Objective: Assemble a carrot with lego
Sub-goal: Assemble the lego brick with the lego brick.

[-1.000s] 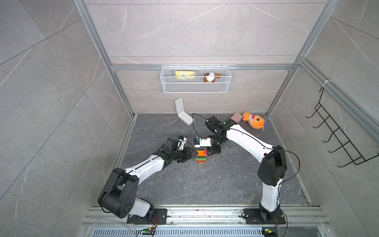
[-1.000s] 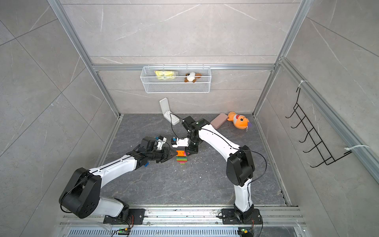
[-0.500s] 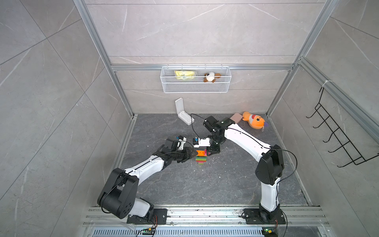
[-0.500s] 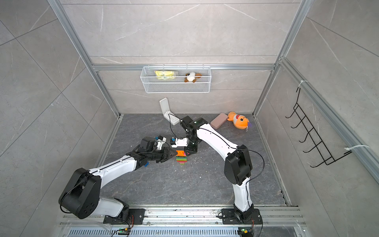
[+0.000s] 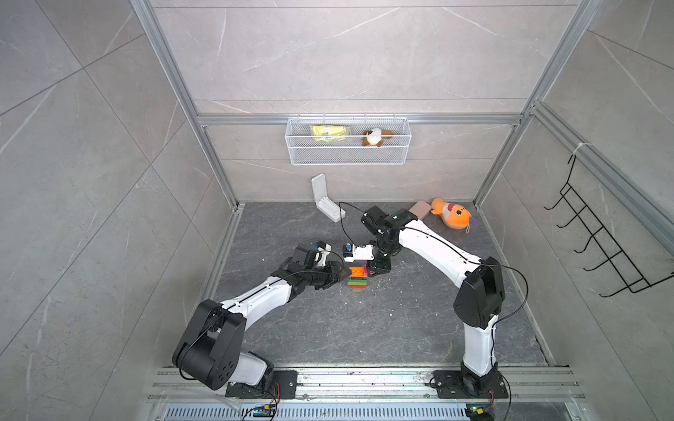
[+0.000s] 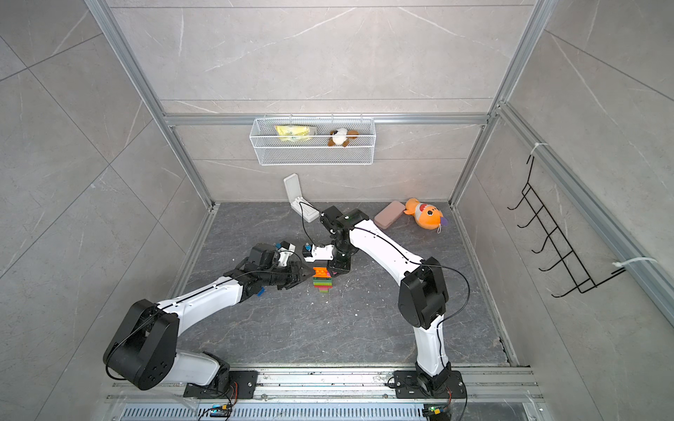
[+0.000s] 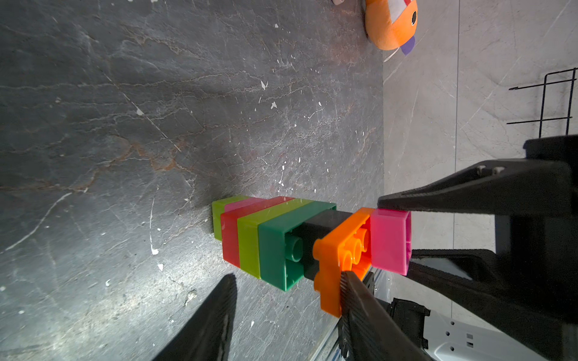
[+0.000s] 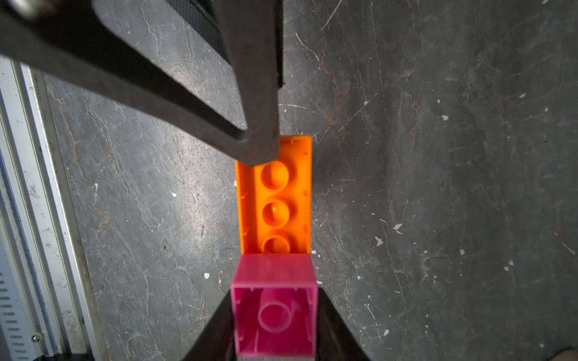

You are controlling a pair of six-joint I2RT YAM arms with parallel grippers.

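Up on the carrot, just loosening the right hand's grip on the stuck-on pink brick, steadying with the open left hand.

No readable text, labels or numbers anywhere

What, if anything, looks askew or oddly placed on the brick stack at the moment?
The carrot stands inverted on its narrow lime tip, hollow undersides up, so it looks top-heavy. The pink brick in the right tool sits at one end of the orange brick, not centred.
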